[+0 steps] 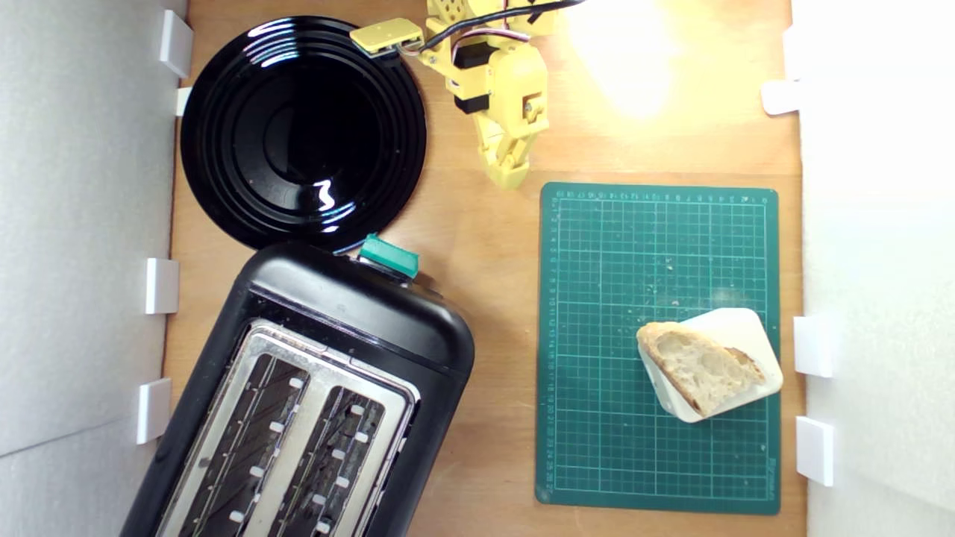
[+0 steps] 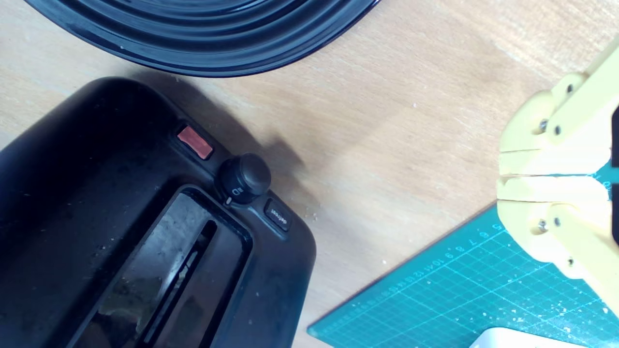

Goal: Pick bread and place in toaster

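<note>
Wooden tabletop [image 1: 485, 313]: your claw [image 1: 507, 175] hangs clenched w/ nothing in it; bread [image 1: 697, 365] lies well apart on white block [image 1: 739, 328], toaster [image 1: 313, 403] near, opposite side.

Black plate [image 1: 302, 130], green mat [image 1: 656, 347], white block [image 1: 735, 335]

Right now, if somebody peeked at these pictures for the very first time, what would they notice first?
Probably the big black toaster with two empty slots, filling the lower part of the exterior view's left, with a shiny black plate just above it. Next, the slice of bread lying on a white block on the green mat, at the exterior view's right. The yellow claw hangs shut near the top middle, holding nothing.
</note>
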